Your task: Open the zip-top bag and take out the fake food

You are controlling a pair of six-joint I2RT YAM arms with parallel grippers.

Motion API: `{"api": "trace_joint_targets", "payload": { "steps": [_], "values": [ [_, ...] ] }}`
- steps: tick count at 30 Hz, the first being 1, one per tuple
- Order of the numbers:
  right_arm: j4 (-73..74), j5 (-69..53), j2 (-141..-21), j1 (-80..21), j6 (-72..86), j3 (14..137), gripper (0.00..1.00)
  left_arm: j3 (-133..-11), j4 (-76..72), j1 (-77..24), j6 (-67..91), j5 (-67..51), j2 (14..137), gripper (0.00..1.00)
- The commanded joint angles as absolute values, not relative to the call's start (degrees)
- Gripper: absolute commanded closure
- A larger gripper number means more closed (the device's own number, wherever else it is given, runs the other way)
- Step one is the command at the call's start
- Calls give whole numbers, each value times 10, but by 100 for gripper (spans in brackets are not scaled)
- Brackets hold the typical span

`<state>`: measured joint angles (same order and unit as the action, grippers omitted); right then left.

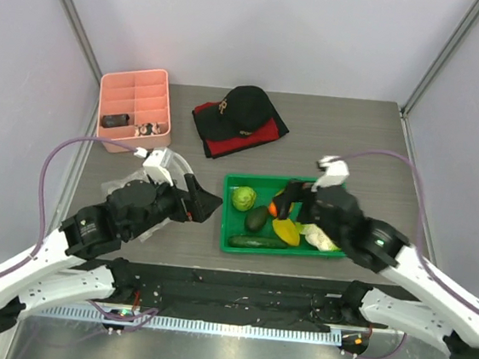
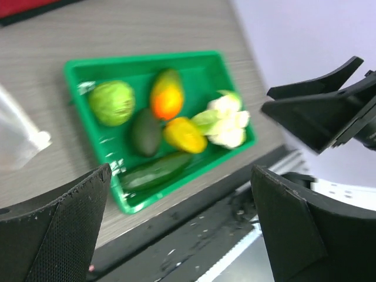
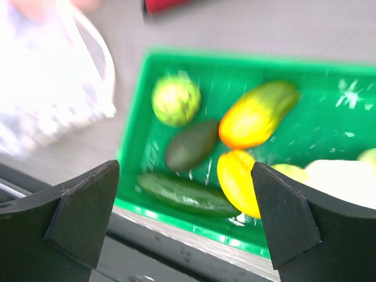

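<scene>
The zip-top bag [image 1: 185, 174] lies flat on the table left of the green tray [image 1: 227, 230], partly under my left arm; it also shows in the left wrist view [image 2: 17, 138] and in the right wrist view [image 3: 53, 88]. The fake food lies in the tray: cabbage [image 1: 243, 199], avocado [image 1: 257, 219], cucumber [image 1: 258, 242], a yellow piece [image 1: 285, 231], an orange piece [image 1: 274, 207] and whitish pieces [image 1: 320, 238]. My left gripper [image 1: 207, 202] is open and empty between bag and tray. My right gripper [image 1: 295, 204] is open and empty above the tray's middle.
A pink divided box [image 1: 134, 108] stands at the back left. A black cap [image 1: 245, 107] lies on a red cloth [image 1: 245, 139] at the back middle. A black strip [image 1: 237, 286] runs along the table's near edge. Grey walls close in the sides.
</scene>
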<state>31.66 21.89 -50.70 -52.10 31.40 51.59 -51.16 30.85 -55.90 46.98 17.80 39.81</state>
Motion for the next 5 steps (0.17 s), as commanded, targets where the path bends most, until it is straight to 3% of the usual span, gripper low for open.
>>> {"api": "trace_joint_targets", "payload": {
  "steps": [1,5],
  "values": [
    [398,322,-386,-520,357,548,0,-516,202,-578,434,164,383,0],
    [423,341,-312,-520,336,580,0,-553,176,-579,396,140,386,0]
  ]
}}
